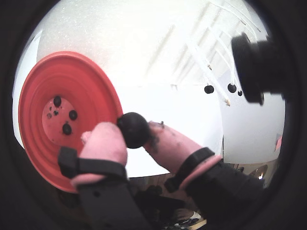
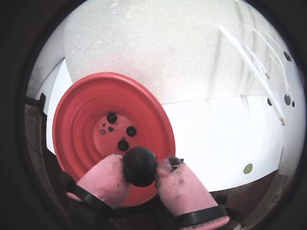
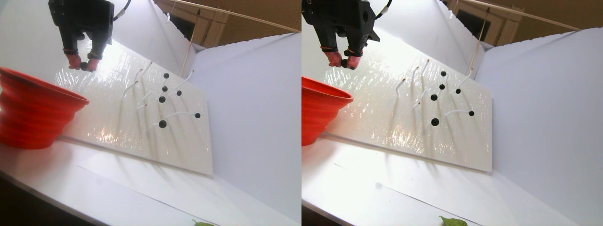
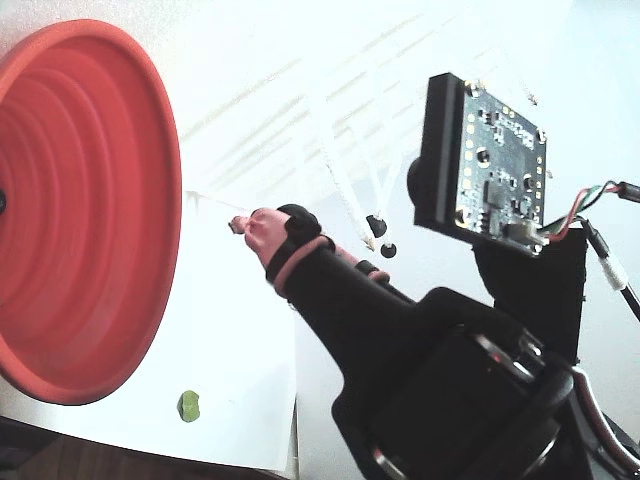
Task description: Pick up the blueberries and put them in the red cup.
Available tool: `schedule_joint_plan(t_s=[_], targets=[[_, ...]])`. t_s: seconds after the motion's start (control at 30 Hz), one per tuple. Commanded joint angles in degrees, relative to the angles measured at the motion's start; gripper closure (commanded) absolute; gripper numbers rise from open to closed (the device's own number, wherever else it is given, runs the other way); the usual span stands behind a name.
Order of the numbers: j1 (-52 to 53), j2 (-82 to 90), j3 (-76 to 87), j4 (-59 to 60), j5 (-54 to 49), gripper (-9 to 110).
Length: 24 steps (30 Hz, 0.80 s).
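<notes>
My gripper [image 1: 134, 130] has pink padded fingers and is shut on one black-blue blueberry [image 1: 133, 125]. In one wrist view the berry [image 2: 140, 166] shows at the rim of the red cup [image 2: 76, 110], in the other in front of the cup's inside. Three blueberries [image 1: 73, 115] lie on the cup's floor. In the stereo pair view the gripper [image 3: 84, 65] hangs high above the right rim of the red cup [image 3: 33, 113]. Several more blueberries [image 3: 162, 124] sit on white stems on the sloping board. In the fixed view the gripper shows large beside the red cup [image 4: 90, 200].
The white foam board [image 3: 188, 150] leans against the back wall, with thin white stems sticking out. A small green lump [image 2: 247, 168] lies on the white sheet near its edge. A camera circuit board [image 4: 485, 165] rides on the arm. White walls close in the right side.
</notes>
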Motion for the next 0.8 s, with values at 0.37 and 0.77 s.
schedule_joint_plan(t_s=[0.37,0.77], targets=[[0.3,8.5,0.6,0.0,2.7,86],[5.0,12.0,0.5,2.5,1.6,86]])
